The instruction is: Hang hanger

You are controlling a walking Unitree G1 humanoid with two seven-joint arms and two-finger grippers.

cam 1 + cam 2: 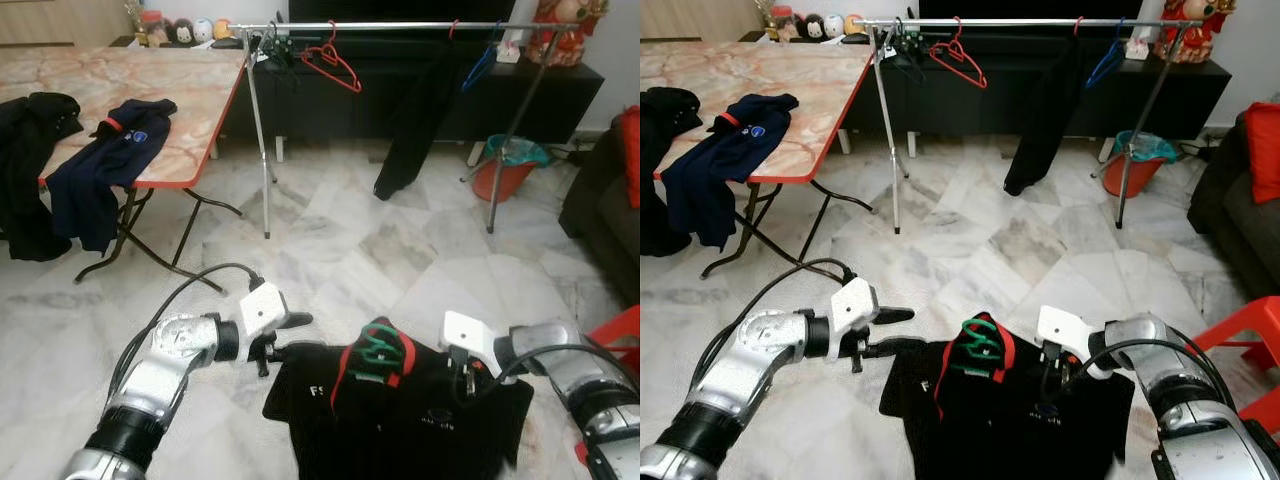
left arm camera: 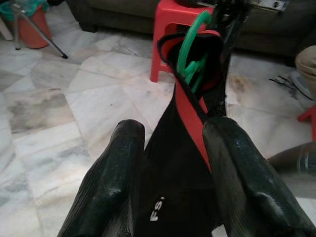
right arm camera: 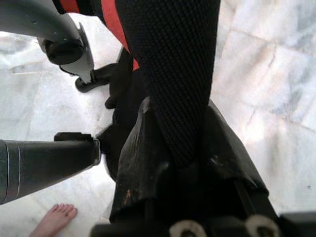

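A black shirt [image 1: 400, 420] with a red collar is stretched between my two grippers, low over the marble floor. A green hanger [image 1: 378, 352] sits inside its collar, hook up, also visible in the left wrist view [image 2: 192, 59]. My left gripper [image 1: 282, 338] grips the shirt's left shoulder edge, with fabric between its fingers. On the right shoulder, my right gripper [image 1: 465, 382] is shut, black mesh cloth pinched in it [image 3: 177, 98]. The silver clothes rack [image 1: 400, 25] stands a few steps ahead across the floor.
On the rack hang a red hanger [image 1: 335, 65], a black garment [image 1: 410, 130] and a blue hanger [image 1: 480, 65]. A folding table [image 1: 150, 90] with a navy shirt [image 1: 115, 160] stands left. An orange bin [image 1: 510, 165], sofa [image 1: 600, 200] and red stool [image 1: 615, 335] are right. A person's bare foot [image 3: 54, 219] is close by.
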